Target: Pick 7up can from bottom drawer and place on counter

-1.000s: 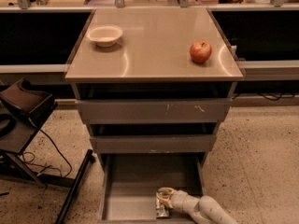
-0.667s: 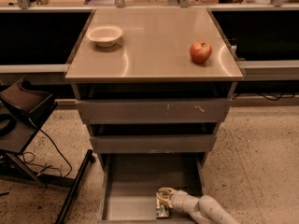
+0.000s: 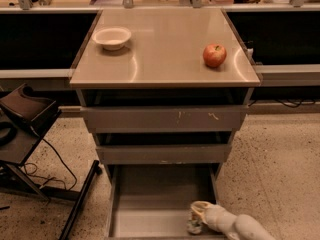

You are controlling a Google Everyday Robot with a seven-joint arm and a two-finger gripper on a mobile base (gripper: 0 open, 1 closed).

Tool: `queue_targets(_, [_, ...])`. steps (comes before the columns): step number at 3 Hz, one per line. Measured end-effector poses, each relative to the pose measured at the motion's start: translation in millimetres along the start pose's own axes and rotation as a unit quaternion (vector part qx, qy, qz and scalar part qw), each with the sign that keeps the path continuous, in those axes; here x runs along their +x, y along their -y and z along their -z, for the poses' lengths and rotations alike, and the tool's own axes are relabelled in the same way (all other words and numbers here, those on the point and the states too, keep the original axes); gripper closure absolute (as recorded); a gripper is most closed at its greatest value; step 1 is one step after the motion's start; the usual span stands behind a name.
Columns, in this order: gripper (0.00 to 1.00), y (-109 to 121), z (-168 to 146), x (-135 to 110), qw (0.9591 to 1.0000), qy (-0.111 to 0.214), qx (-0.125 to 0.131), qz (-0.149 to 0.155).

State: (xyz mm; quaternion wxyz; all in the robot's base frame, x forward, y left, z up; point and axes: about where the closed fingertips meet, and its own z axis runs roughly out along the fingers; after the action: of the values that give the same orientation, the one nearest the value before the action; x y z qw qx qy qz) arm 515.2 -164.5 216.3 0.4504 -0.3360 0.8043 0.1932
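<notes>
The bottom drawer (image 3: 150,194) of the grey cabinet is pulled open. My gripper (image 3: 198,218) reaches down into its front right corner, with the pale arm coming in from the lower right. It is shut on the 7up can (image 3: 194,227), a small silver-green can low in the drawer and partly hidden by the fingers (image 3: 201,207). The counter (image 3: 165,49) is the glossy tan top of the cabinet, well above the gripper.
A red apple (image 3: 214,55) stands on the counter's right side and a white bowl (image 3: 112,37) at its back left. The two shallower drawers (image 3: 165,119) are slightly open above the bottom one. A dark chair and cables (image 3: 25,134) stand at the left on the speckled floor.
My gripper has shifted a little to the right inside the bottom drawer, and the can has moved with it. The apple, the bowl and the drawers have not moved.
</notes>
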Motion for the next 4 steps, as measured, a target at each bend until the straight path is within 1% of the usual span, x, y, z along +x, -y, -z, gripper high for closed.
queue_targets(1, [1.00,50.8,103.6,-20.1,0.9926,-0.015,0.115,-0.036])
queue_targets(2, [1.00,64.5,159.1,-45.5,0.9841,-0.029,0.174,-0.020])
queue_targets(3, [0.81,64.4,159.0,-46.7,0.9841,-0.029,0.174,-0.018])
queue_targets(4, [0.58,64.3,159.0,-46.7,0.9841,-0.029,0.174,-0.018])
